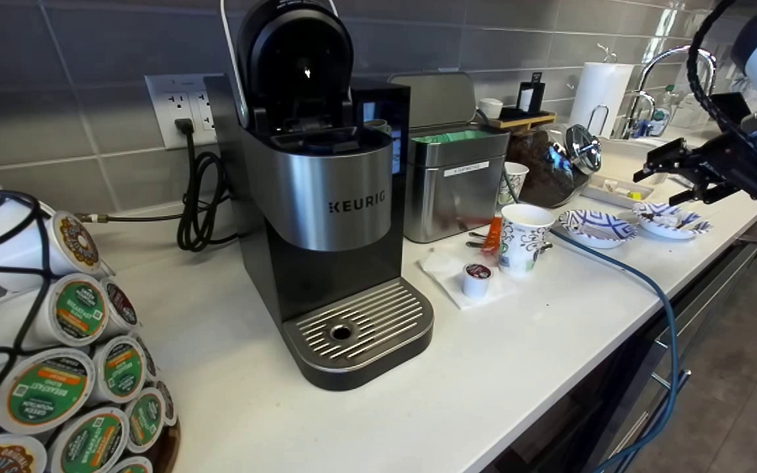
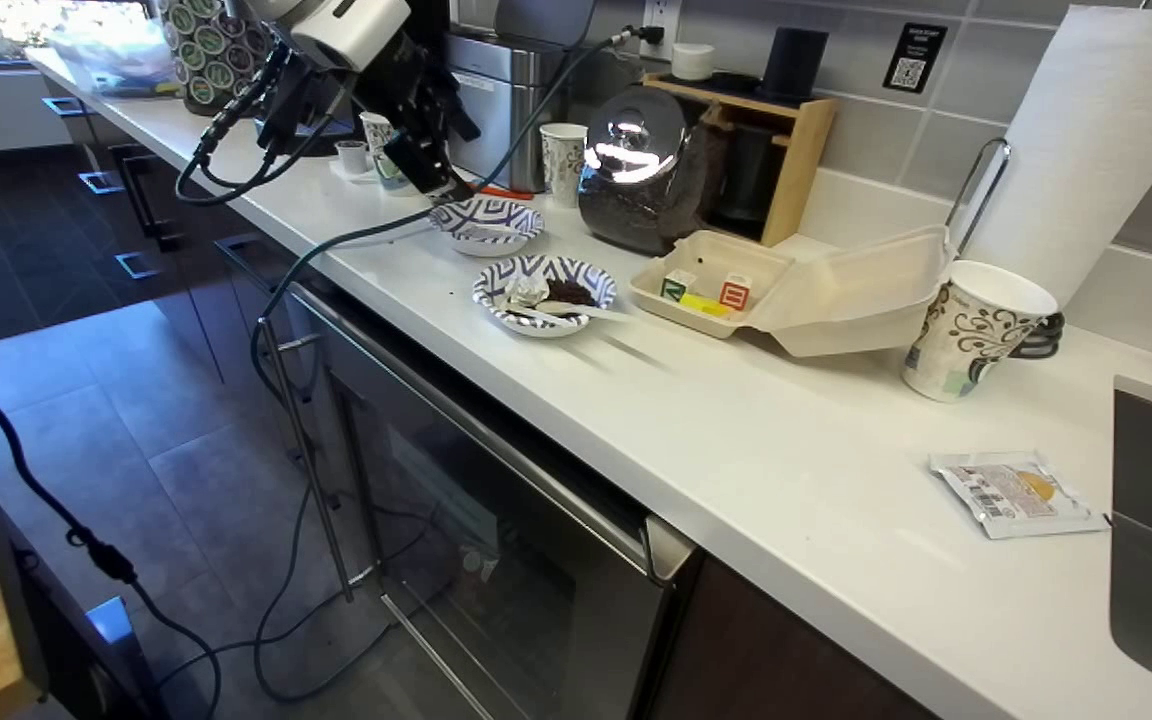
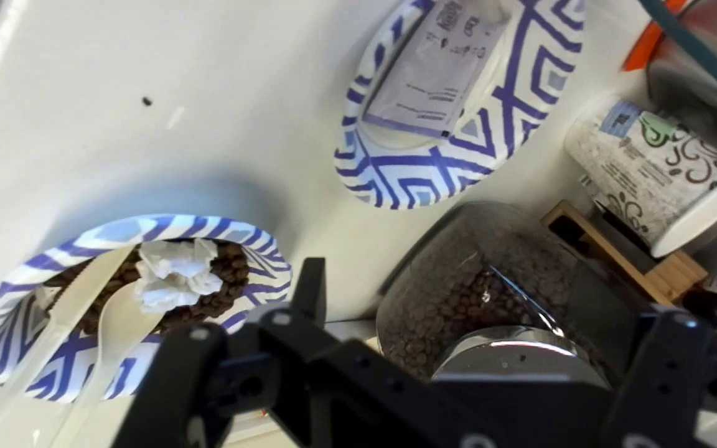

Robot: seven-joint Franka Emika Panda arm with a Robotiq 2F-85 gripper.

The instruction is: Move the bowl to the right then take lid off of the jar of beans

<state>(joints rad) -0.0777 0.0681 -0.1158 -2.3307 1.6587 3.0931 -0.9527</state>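
Desk: What is standing as done?

Operator: Nothing I am confirming. The bean-filled bowl (image 2: 541, 268) and the packet bowl (image 2: 481, 214) are sitting close together on the counter (image 2: 726, 430); my views are not showing which is the task's, or whether it is already moved.

Desk: And the jar of beans (image 3: 452, 286)?

Operator: Sitting near the wooden shelf (image 2: 804, 170), its metal lid (image 1: 584, 150) still capping it; I am judging that step as remaining. Over the counter, my gripper (image 1: 656, 188) is hovering, jaws standing apart, gripping nothing.
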